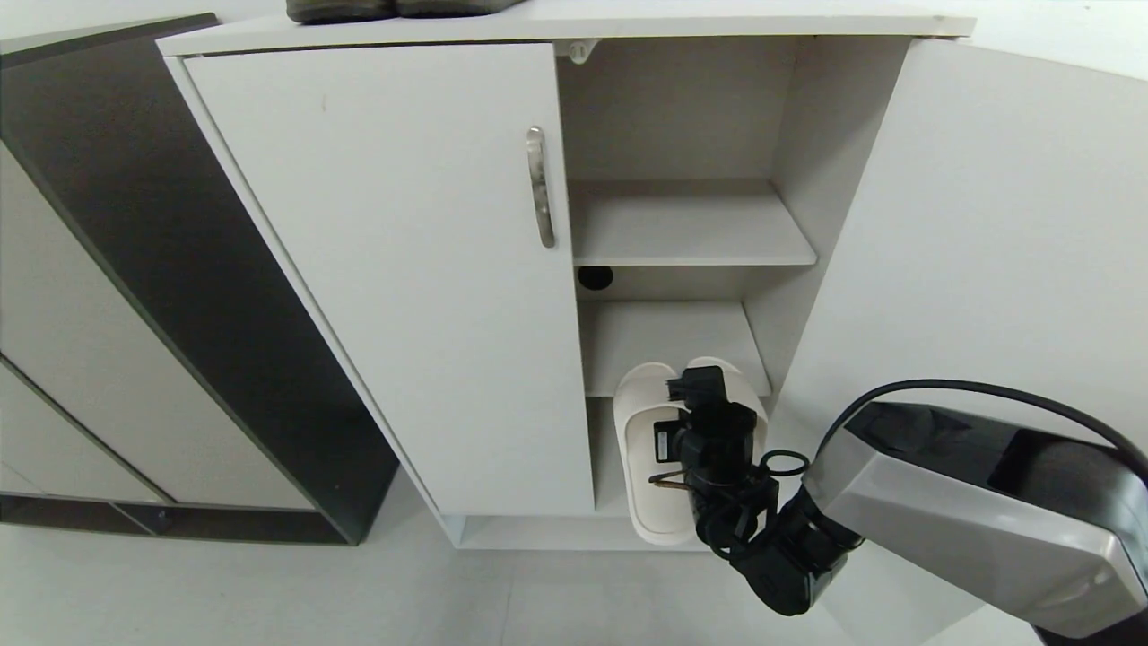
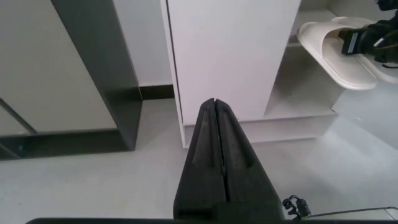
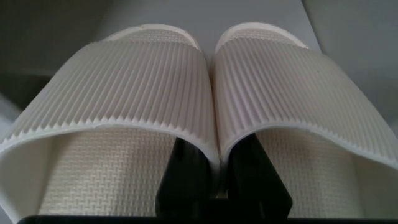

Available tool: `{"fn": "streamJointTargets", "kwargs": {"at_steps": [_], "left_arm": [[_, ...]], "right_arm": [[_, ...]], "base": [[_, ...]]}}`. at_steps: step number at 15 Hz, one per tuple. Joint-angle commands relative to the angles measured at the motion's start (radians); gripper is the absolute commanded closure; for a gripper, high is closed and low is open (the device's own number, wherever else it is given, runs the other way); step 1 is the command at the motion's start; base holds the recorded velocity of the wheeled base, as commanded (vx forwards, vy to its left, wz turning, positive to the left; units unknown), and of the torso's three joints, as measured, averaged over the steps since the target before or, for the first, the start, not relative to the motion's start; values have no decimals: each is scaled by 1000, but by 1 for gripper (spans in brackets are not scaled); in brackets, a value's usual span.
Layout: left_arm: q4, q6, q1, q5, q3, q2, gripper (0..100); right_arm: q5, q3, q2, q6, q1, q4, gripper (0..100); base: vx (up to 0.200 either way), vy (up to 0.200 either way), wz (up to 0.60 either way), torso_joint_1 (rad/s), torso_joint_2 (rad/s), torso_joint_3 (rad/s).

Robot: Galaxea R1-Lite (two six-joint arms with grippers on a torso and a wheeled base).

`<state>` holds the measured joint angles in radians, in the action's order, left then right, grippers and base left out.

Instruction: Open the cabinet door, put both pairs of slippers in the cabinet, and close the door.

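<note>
The white cabinet [image 1: 691, 224] has its right door [image 1: 987, 224] swung open and its left door [image 1: 386, 269] closed. My right gripper [image 1: 695, 386] is shut on a pair of white slippers [image 1: 641, 449], pinching the two inner strap edges together [image 3: 214, 124]. The slippers are held in the air at the front of the lower shelf, toes inward, heels sticking out past the front. The left wrist view shows the white slippers [image 2: 336, 56] and my right gripper [image 2: 373, 40] farther off. A dark pair of slippers [image 1: 395, 7] lies on the cabinet top. My left gripper [image 2: 214, 106] is shut and holds nothing, low over the floor before the closed door.
A dark grey panel [image 1: 179, 269] stands against the cabinet's left side. Two bare shelves sit above the bottom compartment, with a round hole [image 1: 595, 276] in the back wall. A metal handle [image 1: 538, 184] sits on the closed door. Pale floor [image 1: 269, 592] lies open in front.
</note>
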<state>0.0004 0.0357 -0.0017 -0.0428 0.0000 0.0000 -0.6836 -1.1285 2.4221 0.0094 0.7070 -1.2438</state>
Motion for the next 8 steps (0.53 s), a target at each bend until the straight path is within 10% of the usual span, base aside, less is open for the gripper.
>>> {"fn": "streamJointTargets", "kwargs": {"at_steps": [1,8], "left_arm": [[0,0,0,0,0,2,100],[0,0,0,0,0,2,100]], "right_arm": [[1,12,0,0,0,0,100],[7,-42,60,4,-12,-2,100]], "base": [[200,0,0,7,7,-2],[143,0,0,3,2,0]]}}
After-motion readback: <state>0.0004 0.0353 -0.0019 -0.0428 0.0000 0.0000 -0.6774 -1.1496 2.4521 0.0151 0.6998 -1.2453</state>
